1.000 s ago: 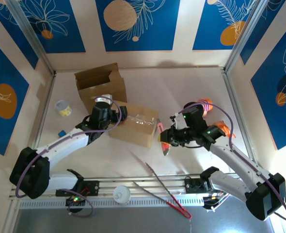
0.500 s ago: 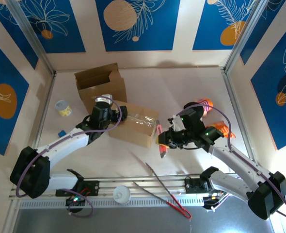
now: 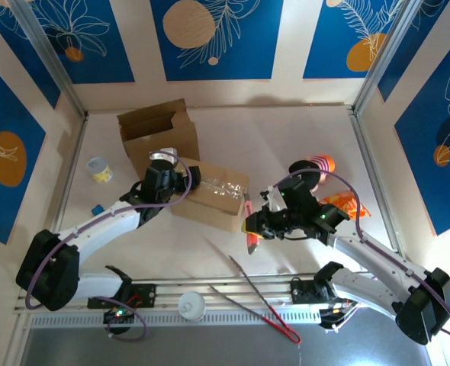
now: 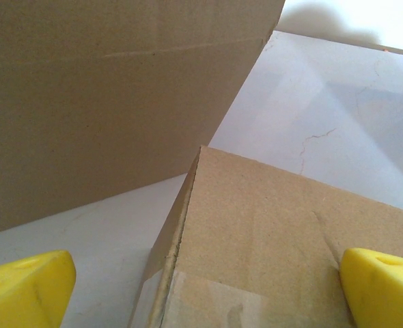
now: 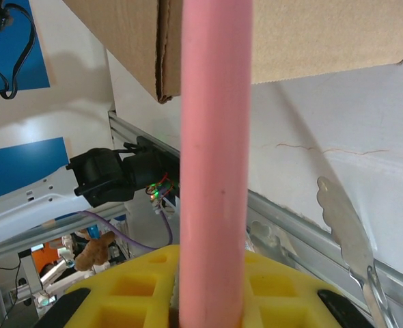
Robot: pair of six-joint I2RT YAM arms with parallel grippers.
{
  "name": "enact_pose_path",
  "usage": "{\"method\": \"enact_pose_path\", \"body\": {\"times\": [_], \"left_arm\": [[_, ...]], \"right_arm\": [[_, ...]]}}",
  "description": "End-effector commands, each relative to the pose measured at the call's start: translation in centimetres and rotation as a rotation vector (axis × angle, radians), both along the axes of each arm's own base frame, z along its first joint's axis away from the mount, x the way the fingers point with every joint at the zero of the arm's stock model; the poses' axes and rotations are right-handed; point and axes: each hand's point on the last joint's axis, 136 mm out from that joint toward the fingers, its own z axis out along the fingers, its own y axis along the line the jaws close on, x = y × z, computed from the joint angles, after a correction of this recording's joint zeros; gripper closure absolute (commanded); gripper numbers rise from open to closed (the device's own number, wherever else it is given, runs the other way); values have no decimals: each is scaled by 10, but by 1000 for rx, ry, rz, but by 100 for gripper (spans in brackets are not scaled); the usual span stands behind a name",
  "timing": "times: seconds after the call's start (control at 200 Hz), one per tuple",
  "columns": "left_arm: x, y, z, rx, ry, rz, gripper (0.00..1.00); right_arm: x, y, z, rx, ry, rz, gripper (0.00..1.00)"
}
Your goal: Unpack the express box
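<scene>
We see left claw (image 4: 203, 285) spread wide over the express box (image 4: 276, 232); right claw (image 3: 257, 223) clenched on pink tool (image 5: 214, 137).

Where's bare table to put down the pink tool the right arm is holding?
Widest: the back of the table, between the tall box and the orange item. Smaller: the strip in front of the open box, left of the tongs. Crowded: at right, around the pink tool and the orange packet.

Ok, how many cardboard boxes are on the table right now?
2. The taller box stands open at the back left. The lower box lies just in front of it, near mid-table, with clear plastic on top. Smaller boxes inside either one would be hidden.
</scene>
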Motion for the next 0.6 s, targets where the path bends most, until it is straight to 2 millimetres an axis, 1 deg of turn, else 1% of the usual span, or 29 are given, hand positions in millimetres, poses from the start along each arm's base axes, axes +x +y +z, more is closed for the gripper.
{"method": "enact_pose_path", "body": {"times": [0.0,0.395,0.595], "left_arm": [[-26,17,-67,127,195,15,1],[-25,16,-69,121,194,15,1],[-26,16,-70,116,197,19,1]], "right_arm": [[-19,3,-4,14,70,47,100],[-21,13,11,67,13,70,100],[-24,18,26,134,-57,113,100]]}}
